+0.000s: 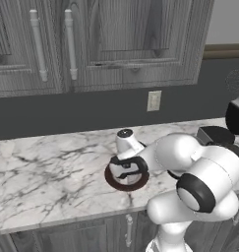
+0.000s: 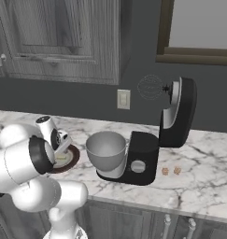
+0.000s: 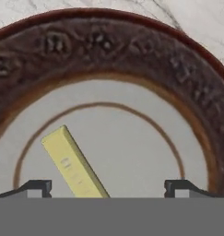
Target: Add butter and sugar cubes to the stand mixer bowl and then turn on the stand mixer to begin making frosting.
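Butter (image 3: pixel 74 163) lies on the grey centre of the brown plate (image 3: pixel 109 46), between our wide-open, empty jaws and nearer the left fingertip (image 3: pixel 37 186). We note its long axis runs diagonally across the gap; wrist rotation probably needed before closing.

Marble counter (image 2: pixel 208 163) bears plate (image 2: pixel 74 161), stand mixer (image 2: pixel 147 154), sugar cubes (image 2: pixel 171 171).

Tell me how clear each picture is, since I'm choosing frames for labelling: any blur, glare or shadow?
Left base view: soft, the arm hides most of the plate. Right base view: even light, faint shadow under the stand mixer, whisk faint against the dark wall, sugar cubes tiny. Hand view: close, slightly soft, butter plain, no glare.
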You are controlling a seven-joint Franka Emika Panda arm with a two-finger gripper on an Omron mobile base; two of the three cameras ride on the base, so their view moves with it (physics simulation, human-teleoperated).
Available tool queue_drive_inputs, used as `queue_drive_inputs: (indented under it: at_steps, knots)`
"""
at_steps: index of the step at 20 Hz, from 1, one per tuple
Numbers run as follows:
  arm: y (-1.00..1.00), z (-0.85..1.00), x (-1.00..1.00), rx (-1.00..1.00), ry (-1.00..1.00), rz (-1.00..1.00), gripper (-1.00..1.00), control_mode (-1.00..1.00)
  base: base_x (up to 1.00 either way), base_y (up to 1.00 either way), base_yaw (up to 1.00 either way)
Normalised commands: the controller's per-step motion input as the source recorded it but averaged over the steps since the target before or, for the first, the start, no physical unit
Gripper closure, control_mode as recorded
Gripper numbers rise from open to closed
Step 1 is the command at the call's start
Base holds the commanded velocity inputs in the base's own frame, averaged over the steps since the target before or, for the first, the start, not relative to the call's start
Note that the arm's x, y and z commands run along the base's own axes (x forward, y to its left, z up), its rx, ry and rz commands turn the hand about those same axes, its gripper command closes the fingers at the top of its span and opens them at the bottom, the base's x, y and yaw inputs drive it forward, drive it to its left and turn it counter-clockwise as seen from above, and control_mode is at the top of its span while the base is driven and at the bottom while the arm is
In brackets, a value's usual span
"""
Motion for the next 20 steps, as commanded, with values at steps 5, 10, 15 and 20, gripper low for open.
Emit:
queue_drive_inputs:
  at_steps: [5,10,15,20]
  knots:
    - [0.0,-0.39,-0.26,0.0,-0.08,0.0,1.0,-1.0,0.0,0.0,0.0]
    - [0.0,-0.29,-0.25,0.0,-0.09,0.0,1.0,-1.0,0.0,0.0,0.0]
    - [0.0,-0.08,-0.13,0.0,-0.02,0.0,1.0,-1.0,0.0,0.0,0.0]
    - [-0.16,0.33,-0.04,0.01,0.0,0.0,1.0,-1.0,0.0,0.0,0.0]
